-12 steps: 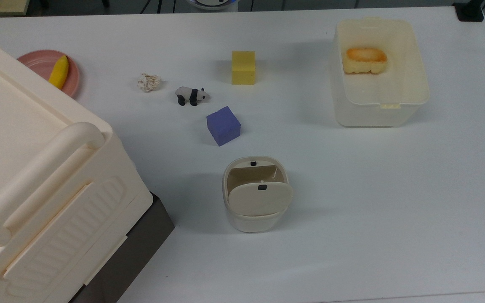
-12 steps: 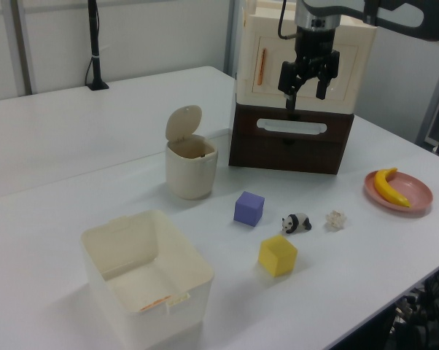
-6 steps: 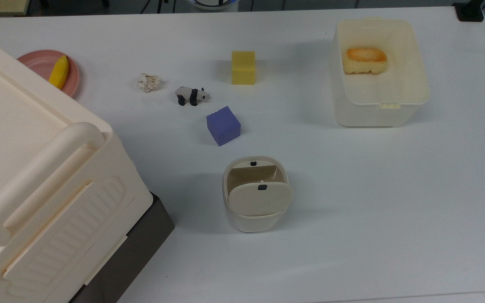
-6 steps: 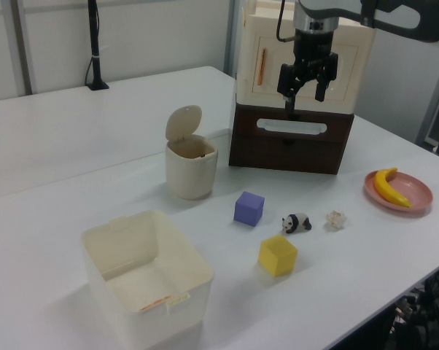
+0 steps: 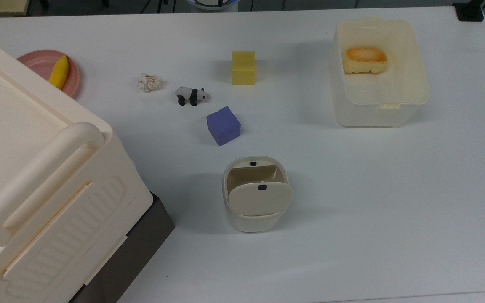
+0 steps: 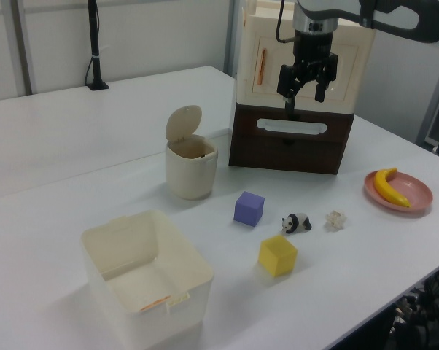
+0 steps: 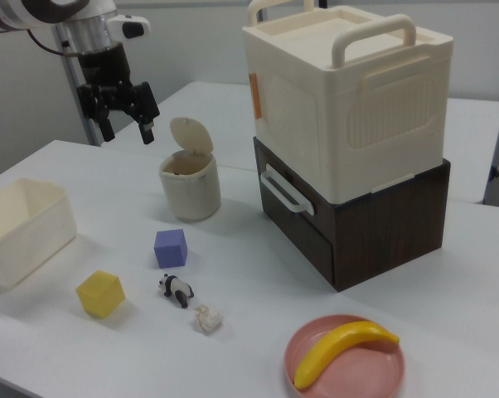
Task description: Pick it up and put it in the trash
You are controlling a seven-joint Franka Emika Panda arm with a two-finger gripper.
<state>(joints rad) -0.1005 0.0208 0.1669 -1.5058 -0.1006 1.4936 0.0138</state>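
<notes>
The crumpled off-white paper ball point(image 5: 148, 82) point(image 6: 335, 219) point(image 7: 207, 318) lies on the white table just beside the toy panda point(image 5: 191, 95). The trash, a small cream bin point(image 5: 254, 221) point(image 6: 190, 175) point(image 7: 190, 195), stands upright with its flap lid tipped open. My gripper point(image 6: 305, 91) point(image 7: 127, 124) hangs open high above the table with nothing between its fingers. In the left view it is in front of the big cream box, far from the paper ball. In the right view it is up and to the left of the bin.
A purple cube point(image 5: 223, 125) sits between ball and bin, and a yellow cube point(image 5: 243, 67) off to the side. A translucent tub point(image 5: 379, 111) holds a bread piece point(image 5: 365, 60). A pink plate point(image 5: 36, 62) carries a banana point(image 5: 59, 71). The big cream box point(image 5: 36, 168) rests on a dark drawer unit point(image 7: 374, 224).
The gripper has not moved in the left view and stays open. Nothing on the table has moved.
</notes>
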